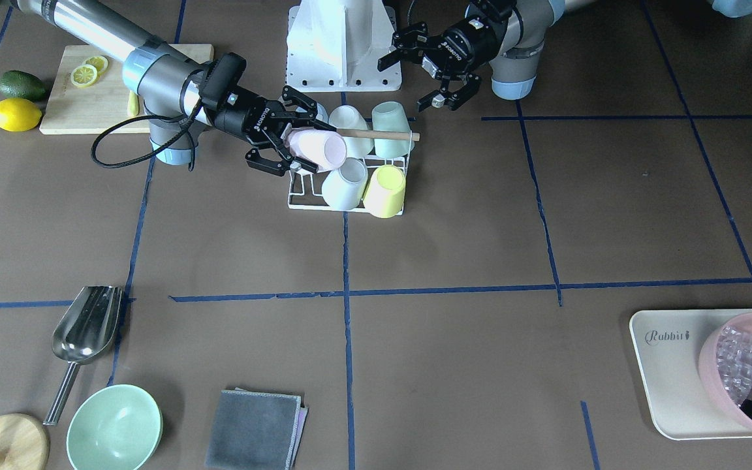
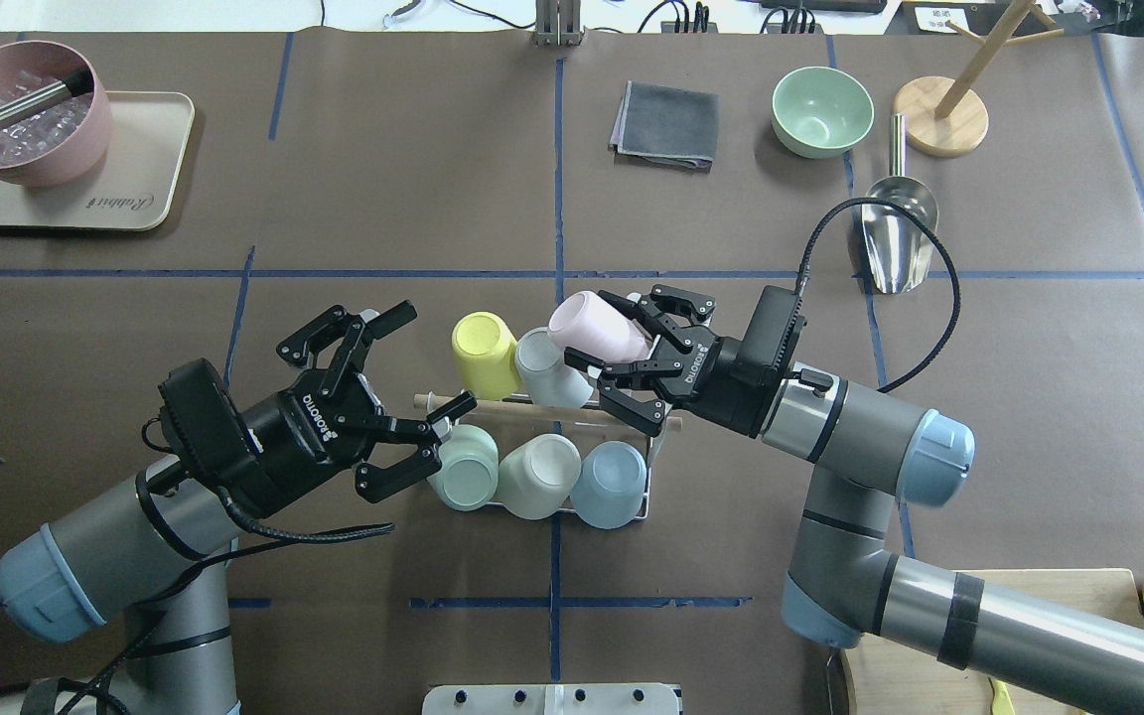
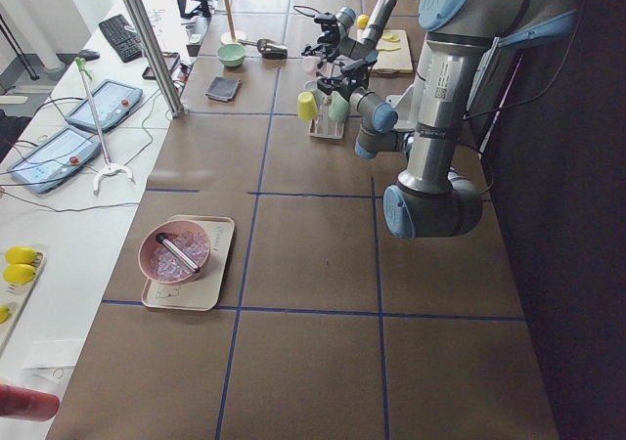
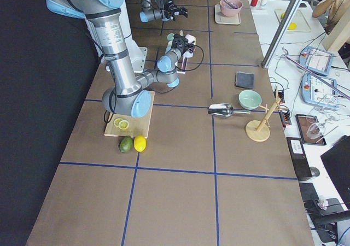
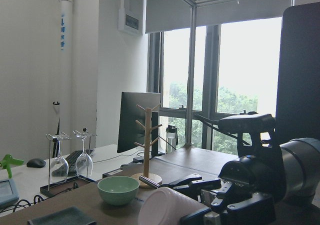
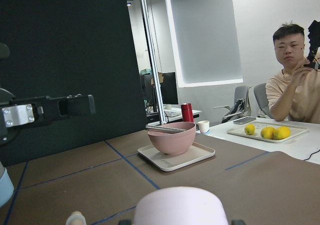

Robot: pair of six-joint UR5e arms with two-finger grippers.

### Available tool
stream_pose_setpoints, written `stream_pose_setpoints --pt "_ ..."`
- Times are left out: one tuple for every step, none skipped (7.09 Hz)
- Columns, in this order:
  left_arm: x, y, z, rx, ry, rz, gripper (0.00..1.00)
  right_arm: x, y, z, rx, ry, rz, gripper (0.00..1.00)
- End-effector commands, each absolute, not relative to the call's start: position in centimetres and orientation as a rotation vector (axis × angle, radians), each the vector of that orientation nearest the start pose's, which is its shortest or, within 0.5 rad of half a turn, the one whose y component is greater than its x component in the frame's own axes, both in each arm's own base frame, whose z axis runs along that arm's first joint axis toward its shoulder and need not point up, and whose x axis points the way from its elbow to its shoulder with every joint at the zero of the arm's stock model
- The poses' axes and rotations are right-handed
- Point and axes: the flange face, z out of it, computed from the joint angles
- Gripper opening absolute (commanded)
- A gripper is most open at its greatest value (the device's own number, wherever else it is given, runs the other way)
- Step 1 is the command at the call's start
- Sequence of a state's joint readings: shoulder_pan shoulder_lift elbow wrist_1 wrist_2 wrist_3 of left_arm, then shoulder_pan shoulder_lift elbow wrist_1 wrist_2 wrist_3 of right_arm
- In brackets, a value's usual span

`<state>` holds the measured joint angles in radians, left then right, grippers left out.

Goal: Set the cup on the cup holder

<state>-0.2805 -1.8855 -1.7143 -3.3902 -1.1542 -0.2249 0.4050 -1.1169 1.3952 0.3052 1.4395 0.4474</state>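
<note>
The cup holder [image 2: 502,402] is a white wire rack with a wooden rod [image 1: 382,135] across its top, and it stands near the robot's base. Several cups sit upside down on it, among them yellow [image 2: 486,353], green [image 2: 463,467] and blue [image 2: 609,484]. My right gripper [image 2: 612,338] is shut on a pink cup [image 2: 592,323], held tilted on its side over the rack's far right corner beside a white cup [image 2: 552,369]. The same gripper [image 1: 307,145] and pink cup [image 1: 320,149] show in the front view. My left gripper [image 2: 413,382] is open and empty beside the rack's left end.
A pink bowl of ice [image 2: 26,124] sits on a tray [image 2: 140,204] at far left. A grey cloth [image 2: 664,124], a green bowl [image 2: 822,109], a metal scoop [image 2: 898,233] and a wooden stand [image 2: 954,119] lie far right. A cutting board [image 1: 115,91], a lemon [image 1: 15,114] and an avocado [image 1: 21,85] lie beside the right arm.
</note>
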Motion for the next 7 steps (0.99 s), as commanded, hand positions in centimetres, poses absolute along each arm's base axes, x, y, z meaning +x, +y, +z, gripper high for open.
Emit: stream_pose_setpoints --pt "40.6 -32.2 26.5 1.767 1.294 0.101 1.0 -48.6 -36.7 30.4 1.542 -1.503 -0.278 0.11" --pt "39.8 -33.9 27.5 1.759 1.216 0.116 1.0 -48.3 -36.7 30.6 1.541 -1.499 -0.276 0.45" --pt "38.7 -37.2 27.8 1.716 1.074 0.146 1.0 -47.7 -37.5 30.6 1.556 -1.482 -0.269 0.99" --pt "37.9 -40.2 28.5 1.656 0.978 0.154 1.0 -47.6 -37.5 30.6 1.557 -1.482 -0.269 1.0" --pt "37.7 -42.1 29.0 1.56 0.976 0.175 1.0 -47.6 -37.5 30.6 1.558 -1.483 -0.268 1.0" --pt "36.8 -44.1 29.6 1.45 0.999 0.178 1.0 -47.6 -37.5 30.6 1.557 -1.482 -0.269 1.0" --pt "35.0 -46.9 30.5 1.32 1.004 0.212 1.0 -47.7 -37.5 30.5 1.558 -1.483 -0.268 1.0"
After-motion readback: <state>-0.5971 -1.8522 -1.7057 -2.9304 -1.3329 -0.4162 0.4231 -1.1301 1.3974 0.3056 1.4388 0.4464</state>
